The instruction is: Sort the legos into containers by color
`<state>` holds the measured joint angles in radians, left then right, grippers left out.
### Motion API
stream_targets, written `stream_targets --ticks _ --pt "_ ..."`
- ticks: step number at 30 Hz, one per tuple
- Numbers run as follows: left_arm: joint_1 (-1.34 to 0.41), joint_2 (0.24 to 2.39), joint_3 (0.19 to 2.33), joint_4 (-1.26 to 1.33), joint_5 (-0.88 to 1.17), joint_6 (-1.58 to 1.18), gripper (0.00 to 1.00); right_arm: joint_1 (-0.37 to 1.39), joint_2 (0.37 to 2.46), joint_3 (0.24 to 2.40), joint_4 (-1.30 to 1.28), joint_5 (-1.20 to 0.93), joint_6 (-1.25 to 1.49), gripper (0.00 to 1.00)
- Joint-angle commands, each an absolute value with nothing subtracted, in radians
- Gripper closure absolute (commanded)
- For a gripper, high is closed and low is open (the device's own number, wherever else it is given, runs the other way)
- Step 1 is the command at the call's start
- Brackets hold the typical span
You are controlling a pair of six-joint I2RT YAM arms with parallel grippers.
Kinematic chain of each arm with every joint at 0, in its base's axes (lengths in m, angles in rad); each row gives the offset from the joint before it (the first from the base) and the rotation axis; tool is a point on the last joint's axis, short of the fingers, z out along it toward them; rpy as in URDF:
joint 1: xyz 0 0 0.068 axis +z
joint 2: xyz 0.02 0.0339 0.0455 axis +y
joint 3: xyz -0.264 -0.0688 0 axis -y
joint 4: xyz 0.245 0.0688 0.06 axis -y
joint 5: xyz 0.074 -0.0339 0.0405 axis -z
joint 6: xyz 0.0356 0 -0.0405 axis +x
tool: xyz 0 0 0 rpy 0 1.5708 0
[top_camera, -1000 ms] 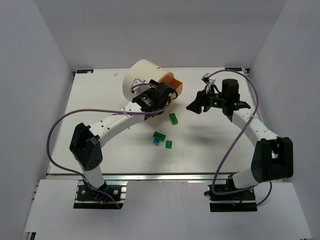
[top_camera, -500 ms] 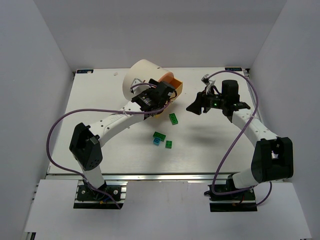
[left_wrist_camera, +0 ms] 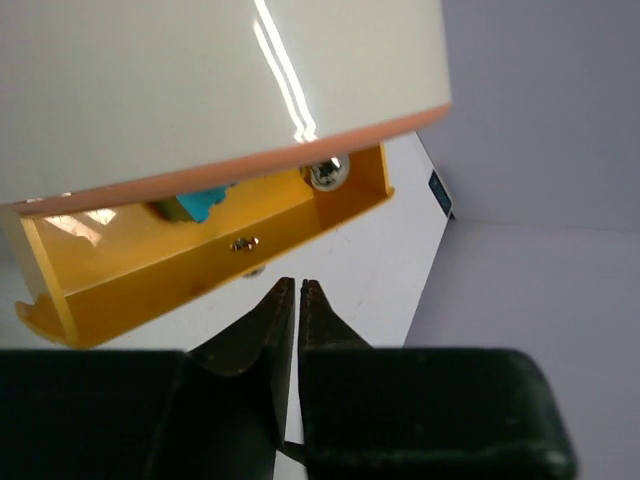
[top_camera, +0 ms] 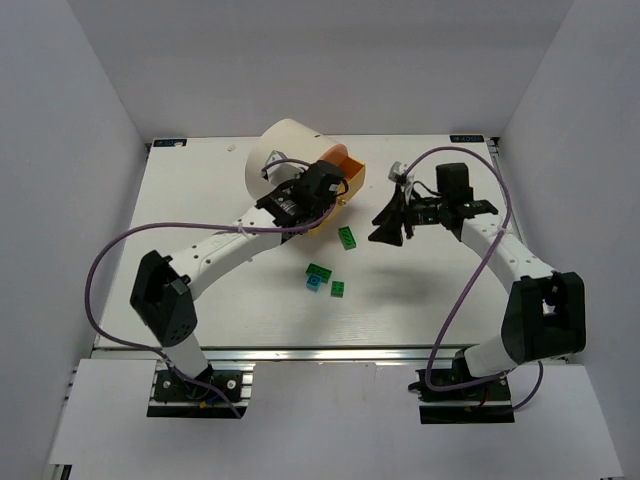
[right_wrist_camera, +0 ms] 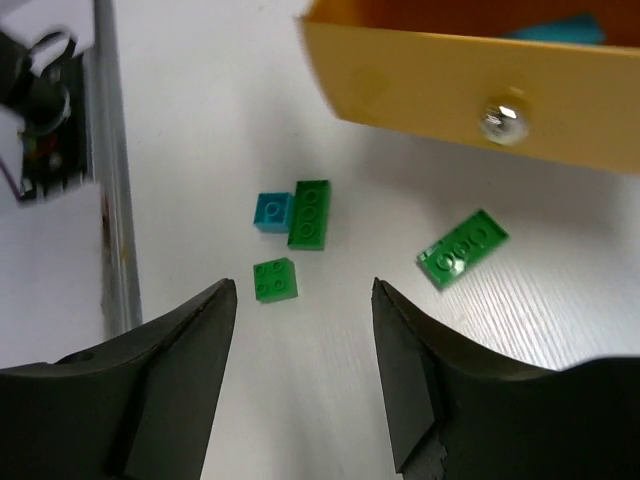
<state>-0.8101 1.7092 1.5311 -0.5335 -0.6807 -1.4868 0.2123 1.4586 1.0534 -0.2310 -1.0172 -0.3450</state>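
While the left pincer [left_wrist_camera: 298,287] is closed tight, empty | right pincer [right_wrist_camera: 302,292] spread wide | long green brick [right_wrist_camera: 462,248]: likely light, stiff, slick; pinch across its long sides.

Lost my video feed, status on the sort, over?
Left gripper shut, empty, at open orange drawer. Right gripper open above four loose legos. Nothing blocking them.

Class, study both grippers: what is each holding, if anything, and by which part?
Nothing is held. The left gripper is shut on empty air near the orange drawer; the right gripper hangs open above the legos on the table.
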Motion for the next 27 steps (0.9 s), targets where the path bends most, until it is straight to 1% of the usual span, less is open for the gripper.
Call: stream_targets --ticks 1,2,3,4,5,6,7,8,9,10,12,13,14,15,17,18,21,25,27 --pt "-0.824 1.566 1.475 -0.416 -0.609 -1.321 0.83 0.265 1.480 1.117 -0.555 -1.146 -0.832 0.37" --pt "-0.824 1.543 1.448 -0.369 -0.586 -1.286 0.88 0.309 1.485 1.114 -0.598 -1.132 -0.912 0.36" --pt "-0.824 1.514 1.419 -0.344 -0.559 -1.220 0.89 0.325 1.483 1.098 -0.635 -1.120 -1.055 0.33" --pt "-0.824 1.452 1.390 -0.321 -0.516 -1.188 0.89 0.357 1.480 1.083 -0.678 -1.091 -1.107 0.32" --pt "-0.824 1.415 1.321 -0.287 -0.500 -1.157 0.85 0.391 1.468 1.066 -0.675 -1.071 -1.136 0.32" --pt "-0.824 1.376 1.289 -0.278 -0.488 -1.122 0.78 0.431 1.460 1.046 -0.661 -1.046 -1.149 0.31" --pt "-0.824 1.295 1.252 -0.287 -0.471 -1.108 0.68 0.449 1.448 1.011 -0.605 -1.004 -1.140 0.31" --pt "-0.824 1.251 1.185 -0.296 -0.466 -1.089 0.45 0.490 1.442 0.990 -0.565 -0.980 -1.118 0.31" --pt "-0.824 1.206 1.157 -0.316 -0.468 -1.072 0.37 0.526 1.439 0.971 -0.514 -0.916 -1.082 0.30" --pt "-0.824 1.121 1.129 -0.384 -0.475 -1.069 0.33 0.541 1.431 0.933 -0.377 -0.873 -0.972 0.29" --pt "-0.824 1.024 1.048 -0.458 -0.488 -1.077 0.27 0.613 1.436 0.907 -0.266 -0.783 -0.884 0.28" --pt "-0.824 0.978 1.019 -0.491 -0.492 -1.087 0.26 0.632 1.451 0.897 -0.221 -0.702 -0.815 0.28" --pt "-0.824 0.875 0.990 -0.571 -0.503 -1.100 0.25 0.658 1.465 0.900 -0.165 -0.663 -0.786 0.28" --pt "-0.824 0.821 0.918 -0.627 -0.500 -1.120 0.25 0.696 1.494 0.910 -0.149 -0.602 -0.744 0.28" --pt "-0.824 0.717 0.849 -0.684 -0.500 -1.150 0.25 0.719 1.525 0.916 -0.103 -0.543 -0.694 0.28" --pt "-0.824 0.618 0.778 -0.708 -0.497 -1.184 0.25 0.738 1.535 0.916 -0.086 -0.499 -0.671 0.27" --pt "-0.824 0.450 0.695 -0.785 -0.483 -1.244 0.25 0.775 1.571 0.913 -0.029 -0.428 -0.601 0.26" --pt "-0.811 0.359 0.603 -0.834 -0.465 -1.278 0.24 0.818 1.614 0.927 -0.012 -0.368 -0.545 0.26" --pt "-0.811 0.357 0.591 -0.839 -0.466 -1.284 0.24 0.840 1.624 0.934 0.021 -0.335 -0.517 0.26"
